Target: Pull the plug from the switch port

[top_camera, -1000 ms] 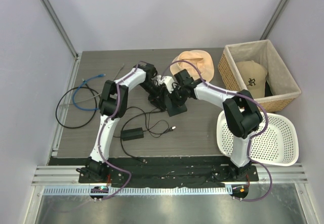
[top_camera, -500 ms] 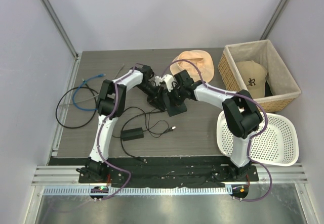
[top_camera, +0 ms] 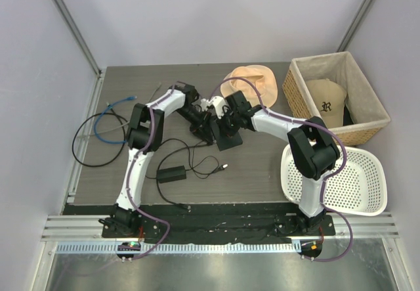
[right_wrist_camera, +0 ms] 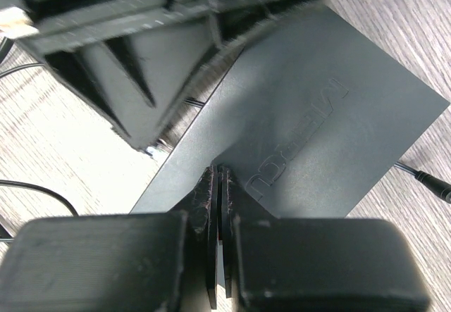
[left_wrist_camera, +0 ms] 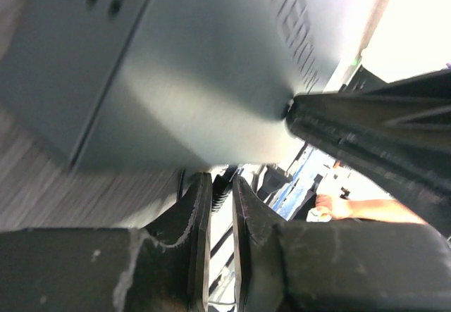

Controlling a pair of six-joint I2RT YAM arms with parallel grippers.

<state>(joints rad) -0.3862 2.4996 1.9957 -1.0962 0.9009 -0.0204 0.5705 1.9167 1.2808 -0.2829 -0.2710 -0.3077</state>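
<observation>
The flat black switch [top_camera: 226, 136] lies mid-table; it also fills the left wrist view [left_wrist_camera: 183, 65] and the right wrist view [right_wrist_camera: 317, 122]. Its ports are hidden. The bright-blue cable [top_camera: 105, 125] lies coiled at the far left, its plug [top_camera: 132, 98] on the table, apart from the switch. My left gripper [top_camera: 202, 125] is at the switch's left edge, jaws a thin slit apart [left_wrist_camera: 220, 182], with a ribbed black piece at the tips. My right gripper [top_camera: 223, 121] is shut, tips pressed on the switch's top face [right_wrist_camera: 220, 175].
A black adapter brick [top_camera: 170, 173] and its silver-tipped lead [top_camera: 225, 167] lie in front of the switch. A black cable loop [top_camera: 82, 150] lies at the left. A tan hat [top_camera: 252, 81], a wicker basket [top_camera: 325, 56] and a white basket [top_camera: 367, 186] are on the right.
My left gripper has shifted slightly while my right gripper has stayed still at the switch. The blue cable has not moved.
</observation>
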